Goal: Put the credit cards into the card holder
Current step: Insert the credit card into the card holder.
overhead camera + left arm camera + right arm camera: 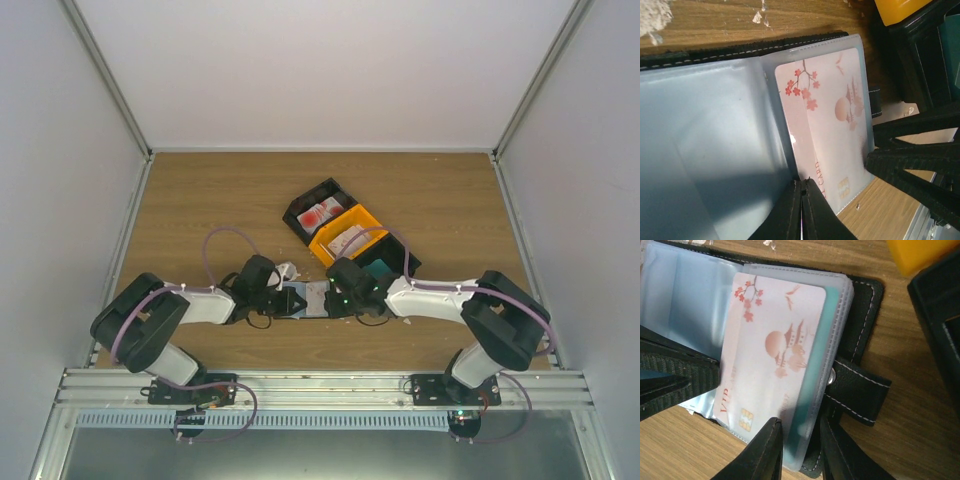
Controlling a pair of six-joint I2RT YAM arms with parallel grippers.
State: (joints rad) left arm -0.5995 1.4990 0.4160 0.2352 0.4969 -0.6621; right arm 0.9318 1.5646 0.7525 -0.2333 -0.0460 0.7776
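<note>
Open card holder (316,298) between left hand (284,297) and right hand (341,297), bins (325,246) just behind

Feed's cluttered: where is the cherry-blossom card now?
Wrist views: the card sits in the open card holder, on its clasp side, between the left gripper and right gripper.

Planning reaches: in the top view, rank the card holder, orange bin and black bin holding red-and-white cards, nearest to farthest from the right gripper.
From the right gripper:
1. card holder: at its tips, just to the left.
2. orange bin: behind it, farther up the table.
3. black bin: farthest, beyond the orange bin, toward the left.
</note>
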